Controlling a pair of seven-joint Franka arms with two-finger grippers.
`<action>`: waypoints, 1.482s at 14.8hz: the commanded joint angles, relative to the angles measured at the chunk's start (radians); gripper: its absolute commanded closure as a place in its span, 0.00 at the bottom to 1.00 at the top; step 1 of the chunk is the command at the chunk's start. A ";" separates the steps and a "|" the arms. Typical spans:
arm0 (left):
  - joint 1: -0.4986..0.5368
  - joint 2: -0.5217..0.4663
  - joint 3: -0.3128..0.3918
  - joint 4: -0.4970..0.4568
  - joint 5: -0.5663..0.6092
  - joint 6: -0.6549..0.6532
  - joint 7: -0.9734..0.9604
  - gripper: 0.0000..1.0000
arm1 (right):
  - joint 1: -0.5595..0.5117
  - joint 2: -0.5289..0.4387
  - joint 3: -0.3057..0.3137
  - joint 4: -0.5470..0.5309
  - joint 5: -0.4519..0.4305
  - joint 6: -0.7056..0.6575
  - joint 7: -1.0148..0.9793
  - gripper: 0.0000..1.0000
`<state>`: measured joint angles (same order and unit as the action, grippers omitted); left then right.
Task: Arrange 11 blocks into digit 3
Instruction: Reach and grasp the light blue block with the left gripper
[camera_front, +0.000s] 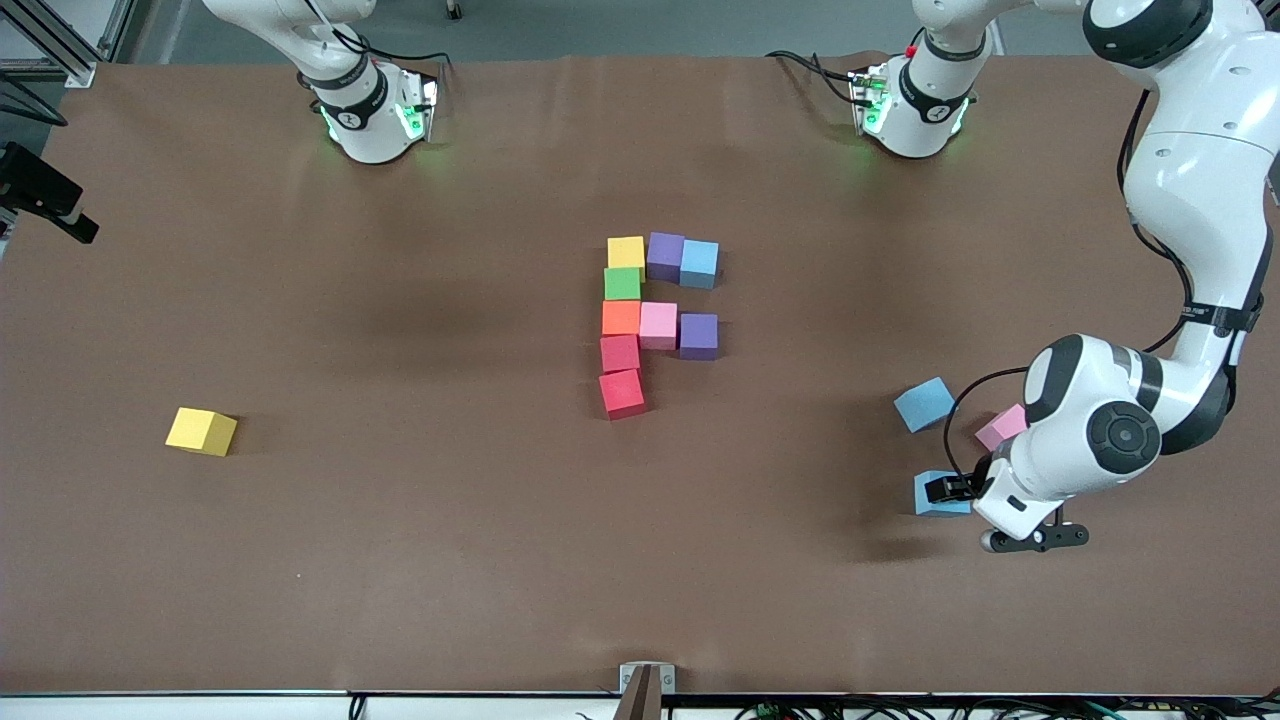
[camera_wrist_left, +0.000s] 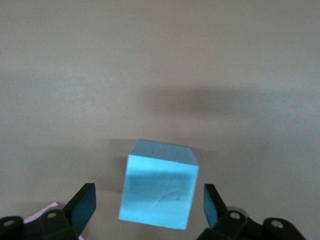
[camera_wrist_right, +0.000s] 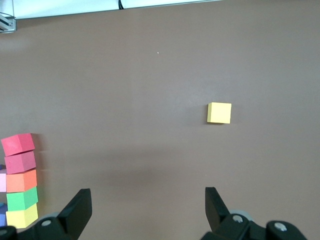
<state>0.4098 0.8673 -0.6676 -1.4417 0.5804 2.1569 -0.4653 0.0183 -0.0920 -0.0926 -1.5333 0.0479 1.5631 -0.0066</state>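
Left wrist view shows what the front hides: left tool open, straddling a blue block, not touching. Right tool open, waiting. Unfinished digit 3: five-cube side runs toward the front camera.

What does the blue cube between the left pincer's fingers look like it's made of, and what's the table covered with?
Blue cube: probably soft foam, matte; it shows no glare, slightly rounded edges and a faint dent on its face. Table: a brown, dull sheet, perhaps paper or thin felt, going by the faint creases; which one is unclear.

brown table, block figure, four stray blocks
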 joint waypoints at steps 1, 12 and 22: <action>-0.017 0.015 0.005 0.017 -0.007 0.020 -0.003 0.07 | -0.003 0.034 0.005 0.062 -0.014 -0.011 -0.001 0.00; -0.003 0.039 0.023 0.006 0.013 0.057 0.062 0.10 | -0.001 0.037 0.005 0.059 -0.008 -0.009 -0.004 0.00; -0.005 0.056 0.037 -0.005 -0.005 0.121 -0.002 0.91 | -0.001 0.040 0.007 0.056 -0.008 -0.008 -0.003 0.00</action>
<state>0.4077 0.9294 -0.6304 -1.4431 0.5809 2.2660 -0.4287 0.0197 -0.0580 -0.0896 -1.4896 0.0479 1.5608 -0.0064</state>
